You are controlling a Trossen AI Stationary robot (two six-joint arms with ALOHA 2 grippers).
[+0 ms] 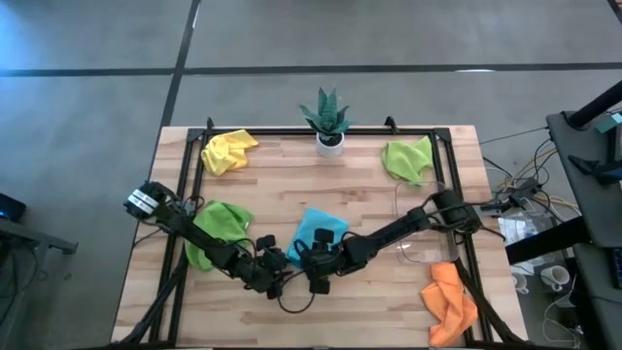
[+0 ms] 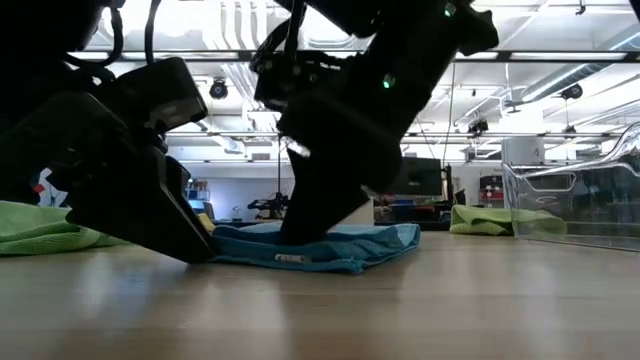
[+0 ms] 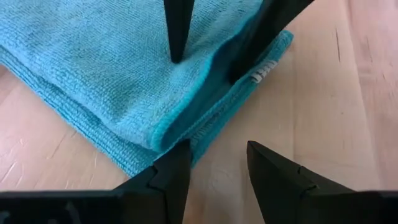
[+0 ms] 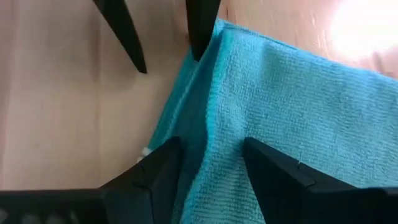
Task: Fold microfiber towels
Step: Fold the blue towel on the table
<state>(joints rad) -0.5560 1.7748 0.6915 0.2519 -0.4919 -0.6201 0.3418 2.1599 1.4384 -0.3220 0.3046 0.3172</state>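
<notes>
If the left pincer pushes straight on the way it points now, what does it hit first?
Most likely the folded edge of the light blue towel, right beyond the left pincer. The right pincer's fingertips sit just beyond; depth is uncertain.

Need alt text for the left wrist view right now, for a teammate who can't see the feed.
The left gripper sits with its fingers parted at the corner of the folded light blue towel on the wooden table, one finger at the fold's edge. The right gripper comes in opposite, fingers apart, one fingertip on the towel's top layer.
</notes>
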